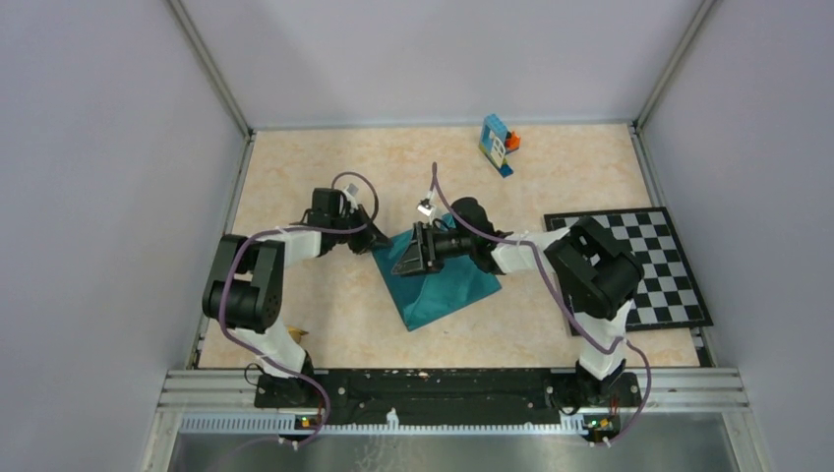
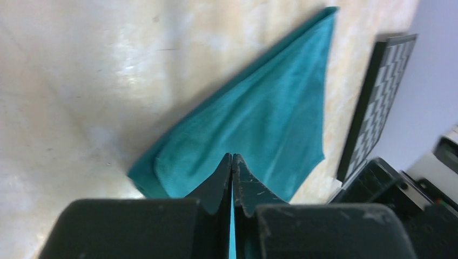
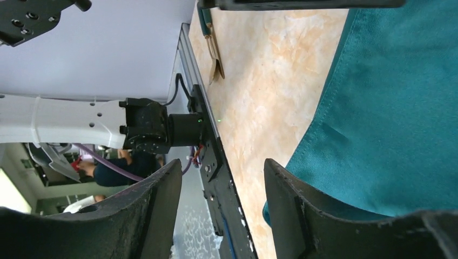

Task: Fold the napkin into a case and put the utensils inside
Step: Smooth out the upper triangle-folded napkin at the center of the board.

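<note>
The teal napkin (image 1: 443, 283) lies folded on the tabletop in the middle, and it also shows in the left wrist view (image 2: 270, 113) and the right wrist view (image 3: 399, 108). At its far left corner, my left gripper (image 1: 377, 240) (image 2: 232, 157) has its jaws pressed together, with a sliver of teal cloth between them. My right gripper (image 1: 411, 258) (image 3: 221, 164) hangs open over the cloth's left edge with nothing between its fingers. The golden utensils (image 3: 214, 51) with dark green parts lie by the table's near left edge, next to the left arm's base (image 1: 297, 337).
A black-and-white checkerboard mat (image 1: 654, 265) (image 2: 378, 91) lies on the right. Blue-orange toy blocks (image 1: 499, 144) stand at the back. Walls close in the table on three sides, and a black rail (image 1: 433, 383) runs along the near edge.
</note>
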